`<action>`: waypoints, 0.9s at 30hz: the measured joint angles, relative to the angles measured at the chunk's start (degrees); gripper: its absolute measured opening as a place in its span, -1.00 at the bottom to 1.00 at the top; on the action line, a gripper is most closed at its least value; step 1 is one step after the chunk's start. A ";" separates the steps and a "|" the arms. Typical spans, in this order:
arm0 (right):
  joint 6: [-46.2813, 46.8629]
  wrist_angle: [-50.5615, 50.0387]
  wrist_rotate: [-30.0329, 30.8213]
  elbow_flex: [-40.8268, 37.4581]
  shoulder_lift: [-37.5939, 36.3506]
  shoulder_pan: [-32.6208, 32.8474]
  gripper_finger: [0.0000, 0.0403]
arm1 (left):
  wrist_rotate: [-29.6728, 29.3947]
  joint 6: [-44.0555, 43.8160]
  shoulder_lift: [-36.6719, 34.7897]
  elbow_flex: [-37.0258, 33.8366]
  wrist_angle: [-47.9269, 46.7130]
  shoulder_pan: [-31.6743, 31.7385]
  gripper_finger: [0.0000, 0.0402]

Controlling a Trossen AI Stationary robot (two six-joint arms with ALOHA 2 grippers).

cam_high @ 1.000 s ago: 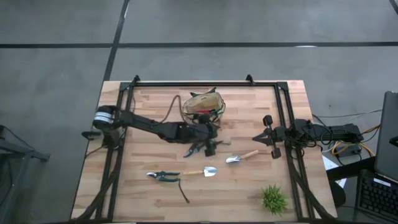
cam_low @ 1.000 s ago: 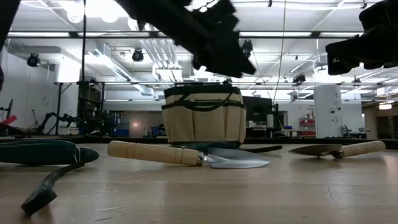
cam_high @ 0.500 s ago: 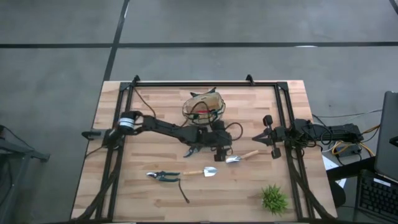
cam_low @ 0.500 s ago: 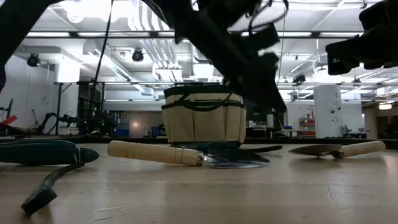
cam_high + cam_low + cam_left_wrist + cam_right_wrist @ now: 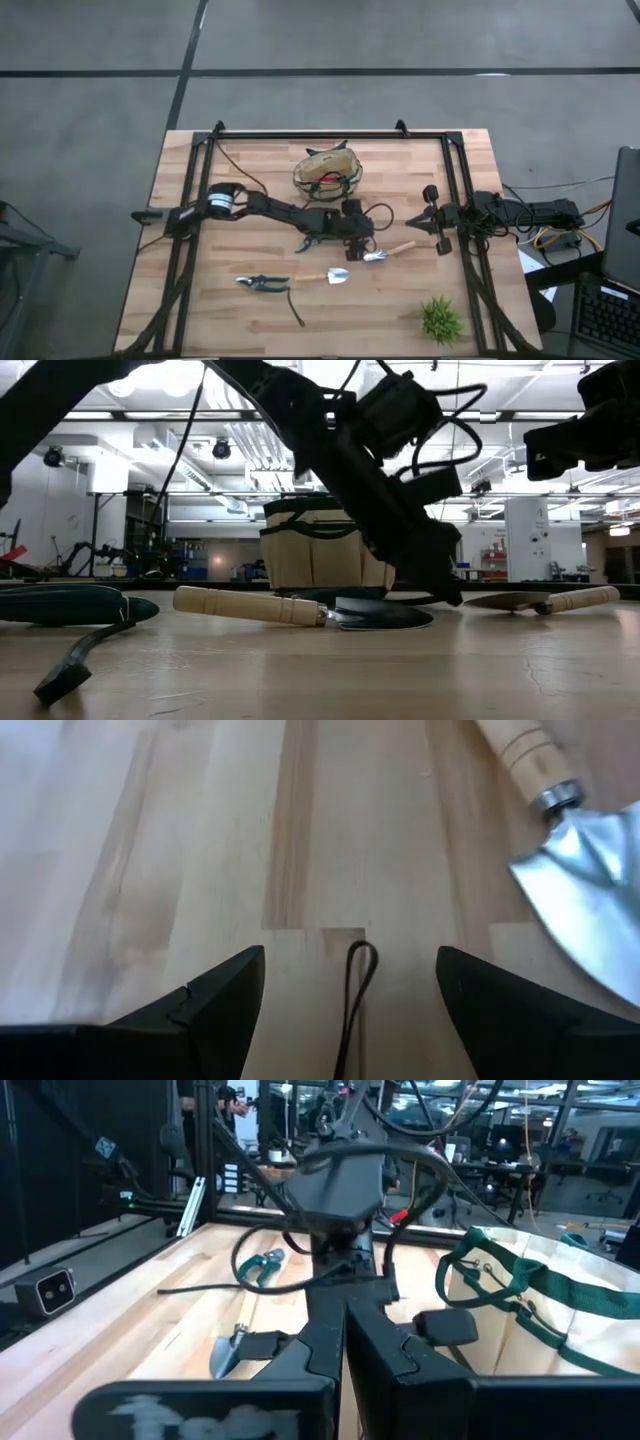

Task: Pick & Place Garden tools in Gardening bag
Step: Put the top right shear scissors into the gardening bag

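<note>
The tan gardening bag (image 5: 328, 170) with green trim stands at the far middle of the table, something red showing inside it. Dark shears (image 5: 312, 241) lie in front of it. One wooden-handled trowel (image 5: 390, 252) lies right of them, a second trowel (image 5: 325, 276) and the green-handled pruners (image 5: 262, 283) lie nearer. My left gripper (image 5: 350, 990) is open and low over bare wood beside the first trowel's blade (image 5: 590, 870), touching nothing. My right gripper (image 5: 345, 1340) is shut and empty at the table's right side (image 5: 425, 220).
A green spiky plant (image 5: 440, 320) stands at the near right corner. A thin black cord (image 5: 295, 312) lies near the front edge. A black frame (image 5: 300, 133) runs along the far and side edges. A thin dark loop (image 5: 357, 980) shows between my left fingers.
My left gripper has gone from beside the bag toward the table's right and near edge and has come down, low over the wood next to the right-hand trowel's blade. The tools and the bag lie where they were.
</note>
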 joint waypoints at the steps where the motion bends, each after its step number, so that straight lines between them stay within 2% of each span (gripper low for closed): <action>1: 0.00 0.00 0.00 -0.02 -0.01 0.00 -0.96 | 0.20 -0.25 0.07 -0.07 0.05 0.10 0.44; 9: 0.00 0.00 0.00 -0.01 -0.04 -0.02 -0.96 | 1.43 -1.46 0.11 -0.14 -0.10 0.68 0.13; 14: 0.00 0.00 0.00 -0.02 -0.04 0.00 -0.96 | 7.40 -5.67 0.19 -0.24 -0.42 1.81 -0.11; 17: 0.00 0.00 0.00 -0.02 -0.04 -0.02 -0.96 | 7.66 -6.28 0.22 -0.24 -0.51 2.09 -0.27; 27: 0.00 0.00 0.00 -0.02 -0.02 0.00 -0.96 | 7.59 -4.88 0.29 -0.29 -0.05 2.22 -0.94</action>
